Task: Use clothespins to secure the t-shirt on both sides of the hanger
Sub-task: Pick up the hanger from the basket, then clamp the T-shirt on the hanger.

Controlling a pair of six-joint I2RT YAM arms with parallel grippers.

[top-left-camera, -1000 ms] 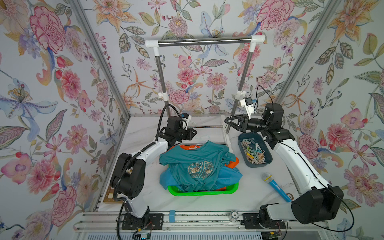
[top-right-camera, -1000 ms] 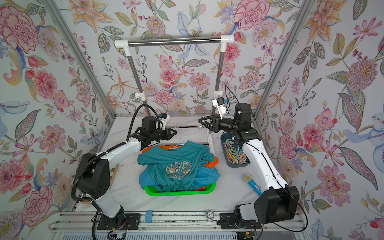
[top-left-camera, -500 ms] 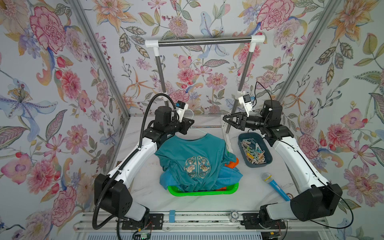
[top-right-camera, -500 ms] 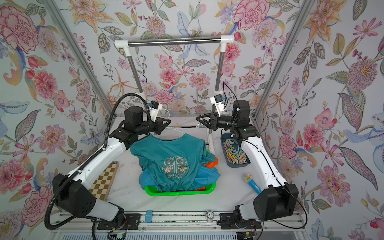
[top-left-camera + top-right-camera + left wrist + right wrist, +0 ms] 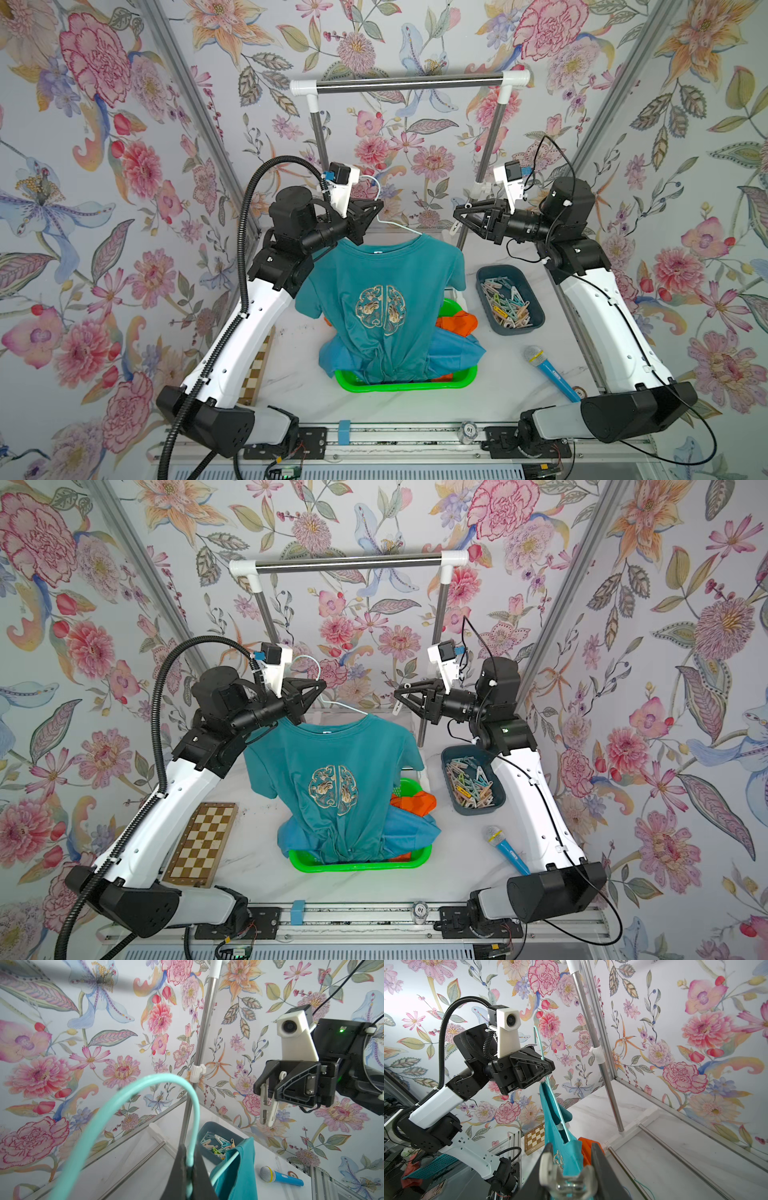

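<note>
While the t-shirt (image 5: 384, 291) is hanging on the hanger (image 5: 166, 1077) mid-scene, the raised left end effector (image 5: 375, 208) is clamping its hook. The right end effector (image 5: 457, 216), facing it, is pinching a white clothespin (image 5: 267, 1105). More clothespins (image 5: 508, 307) are filling the right bin (image 5: 537, 322).

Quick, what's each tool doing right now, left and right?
Left tool: closed on the hook of the mint hanger, which carries the t-shirt.
Right tool: closed on a white clothespin, held in the air.

Clear air between the rail (image 5: 409, 81) and the t-shirt (image 5: 386, 270); rack posts (image 5: 319, 133) flank it.
</note>
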